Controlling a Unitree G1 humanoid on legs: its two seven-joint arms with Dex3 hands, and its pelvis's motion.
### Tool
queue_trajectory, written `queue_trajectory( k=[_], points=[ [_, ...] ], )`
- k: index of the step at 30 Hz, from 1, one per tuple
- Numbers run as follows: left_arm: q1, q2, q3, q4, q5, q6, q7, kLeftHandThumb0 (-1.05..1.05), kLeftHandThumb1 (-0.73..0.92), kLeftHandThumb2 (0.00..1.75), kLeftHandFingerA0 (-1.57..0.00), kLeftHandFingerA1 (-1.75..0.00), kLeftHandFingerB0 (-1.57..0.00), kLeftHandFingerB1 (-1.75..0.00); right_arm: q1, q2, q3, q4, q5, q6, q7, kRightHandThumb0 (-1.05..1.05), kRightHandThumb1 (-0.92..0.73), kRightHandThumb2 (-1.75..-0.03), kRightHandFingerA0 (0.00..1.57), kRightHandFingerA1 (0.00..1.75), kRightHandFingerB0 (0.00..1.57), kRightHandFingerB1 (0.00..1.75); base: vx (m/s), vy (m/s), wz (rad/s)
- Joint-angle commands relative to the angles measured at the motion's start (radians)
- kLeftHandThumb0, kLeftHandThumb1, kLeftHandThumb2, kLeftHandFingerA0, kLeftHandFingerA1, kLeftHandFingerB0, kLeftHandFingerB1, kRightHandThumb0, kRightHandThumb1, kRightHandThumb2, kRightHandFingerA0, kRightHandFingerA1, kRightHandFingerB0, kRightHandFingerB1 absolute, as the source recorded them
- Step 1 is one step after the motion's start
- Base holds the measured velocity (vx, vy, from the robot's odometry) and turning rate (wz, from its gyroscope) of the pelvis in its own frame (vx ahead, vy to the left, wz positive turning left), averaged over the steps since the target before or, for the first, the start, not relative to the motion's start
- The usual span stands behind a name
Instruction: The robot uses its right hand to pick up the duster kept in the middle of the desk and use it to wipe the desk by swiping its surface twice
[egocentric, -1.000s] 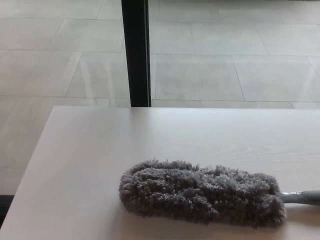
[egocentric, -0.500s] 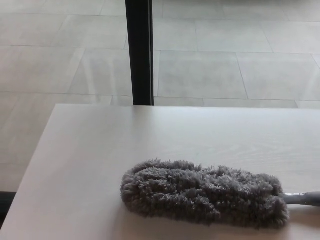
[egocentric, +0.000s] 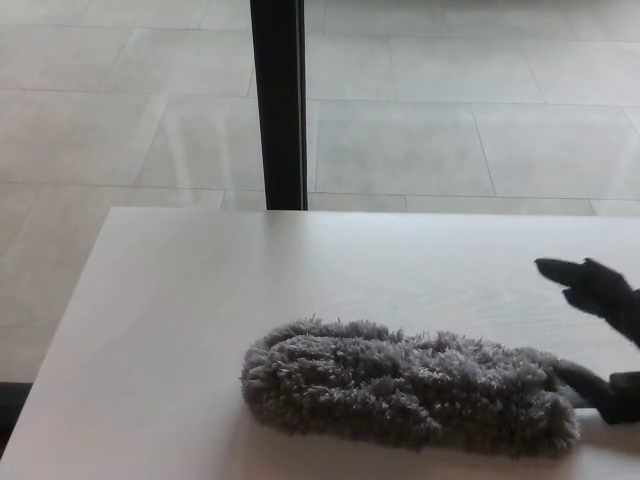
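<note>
Duster (egocentric: 410, 388): one, grey fluffy head lying flat on surface (egocentric: 180, 300), just to left of right robot hand (egocentric: 600, 335). Long axis runs side to side, handle end pointing toward robot hand and hidden beneath it. You see robot hand at right edge, fingers (egocentric: 575, 275) spread apart above, thumb low by head's end; nothing held yet, contact with handle unclear. Left robot hand not in view, so right is nearer. Your next move, likely: close around handle. Count: one duster, one robot hand, one surface.
</note>
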Motion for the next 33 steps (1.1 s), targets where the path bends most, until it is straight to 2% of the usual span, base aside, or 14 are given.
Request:
queue_trajectory(
  k=[1,2,3,4,5,6,7,8,12,17,24,25,26,33],
  points=[
    [0.012,0.055,-0.004,0.017,-0.018,-0.070,-0.028,-1.05,0.48,0.76,-0.87,-1.18,-0.64,-1.28,-0.062,-0.029,0.267,0.088,-0.378,-0.154,0.001,-0.85,-0.57,-0.98,0.00,0.35,0.11,0.35,0.00,0.000,0.00],
    [0.010,0.058,-0.005,0.014,-0.018,-0.067,-0.028,-1.05,0.47,0.77,-0.88,-1.20,-0.67,-1.28,-0.075,-0.025,0.284,0.101,-0.389,-0.146,-0.007,-0.85,-0.57,-0.96,0.00,0.33,0.11,0.35,0.00,0.000,0.00],
    [0.009,0.062,-0.005,0.008,-0.019,-0.065,-0.030,-1.05,0.32,1.07,-0.87,-1.25,-0.64,-1.38,-0.093,-0.015,0.303,0.118,-0.404,-0.135,-0.018,-0.81,-0.54,-0.95,0.02,0.36,0.08,0.36,0.00,0.000,0.00],
    [0.009,0.062,-0.005,0.006,-0.019,-0.064,-0.030,-1.05,0.32,1.07,-0.87,-1.25,-0.64,-1.38,-0.101,-0.012,0.313,0.130,-0.411,-0.135,-0.031,-0.81,-0.54,-0.95,0.02,0.36,0.08,0.36,0.00,0.000,0.00],
    [0.011,0.063,-0.010,0.007,-0.013,-0.072,-0.030,-1.05,0.48,0.77,-0.87,-1.20,-0.66,-1.29,-0.113,-0.006,0.325,0.149,-0.416,-0.135,-0.040,-0.83,-0.55,-0.95,0.02,0.34,0.08,0.36,0.00,0.000,0.00],
    [0.008,0.064,-0.015,0.009,-0.007,-0.076,-0.025,-1.05,0.42,0.95,-0.83,-1.21,-0.67,-1.31,-0.124,-0.003,0.339,0.161,-0.429,-0.132,-0.050,-0.85,-0.56,-0.96,0.00,0.31,0.10,0.35,0.00,0.000,0.00],
    [0.008,0.064,-0.015,0.009,-0.007,-0.076,-0.025,-1.05,0.42,0.95,-0.83,-1.21,-0.67,-1.31,-0.127,-0.005,0.345,0.165,-0.429,-0.132,-0.054,-0.85,-0.56,-0.96,0.00,0.31,0.10,0.35,0.00,0.000,0.00],
    [0.004,0.067,-0.013,0.009,-0.011,-0.074,-0.032,-1.05,0.49,0.76,-0.84,-1.19,-0.64,-1.26,-0.149,0.009,0.367,0.195,-0.451,-0.139,-0.081,-0.90,-0.59,-0.96,0.02,0.25,0.01,0.30,0.00,0.000,0.00],
    [-0.003,0.068,-0.020,-0.001,-0.006,-0.064,-0.025,-1.05,0.50,0.76,-0.81,-1.20,-0.62,-1.27,-0.166,0.040,0.415,0.214,-0.472,-0.102,-0.105,-0.94,-0.59,-0.93,0.00,0.09,0.06,0.33,0.00,0.000,0.00],
    [-0.005,0.062,-0.017,0.005,-0.013,-0.071,-0.036,-1.05,0.48,0.76,-0.88,-1.16,-0.67,-1.24,-0.217,0.076,0.530,0.325,-0.599,-0.088,-0.218,-0.96,-0.59,-0.93,0.00,0.12,0.08,0.28,0.00,0.000,0.00],
    [-0.015,0.065,-0.012,0.003,-0.021,-0.063,-0.046,-1.05,0.44,0.74,-0.90,-1.11,-0.78,-1.12,-0.278,0.093,0.589,0.400,-0.683,-0.059,-0.376,-0.85,-0.55,-0.95,0.01,0.35,0.00,0.37,0.00,0.000,0.00],
    [-0.016,0.065,-0.014,0.004,-0.019,-0.065,-0.046,-1.05,0.45,0.74,-0.90,-1.11,-0.79,-1.11,-0.281,0.094,0.593,0.404,-0.681,-0.059,-0.382,-0.80,-0.70,-0.61,0.00,0.41,0.04,0.39,0.00,0.000,0.00],
    [-0.021,0.065,-0.016,0.008,-0.015,-0.070,-0.045,-1.05,0.43,0.72,-0.91,-1.07,-0.86,-1.03,-0.278,0.097,0.598,0.410,-0.690,-0.061,-0.418,-0.77,-0.49,-0.89,0.00,0.37,0.06,0.43,0.00,0.000,0.00],
    [-0.038,0.068,-0.031,0.013,0.001,-0.088,-0.039,-1.05,0.44,0.73,-0.90,-1.08,-0.83,-1.04,-0.238,0.130,0.668,0.496,-0.778,-0.035,-0.680,-0.56,-0.55,-0.75,0.00,0.33,0.04,0.45,0.00,0.000,0.00]
  ],
)
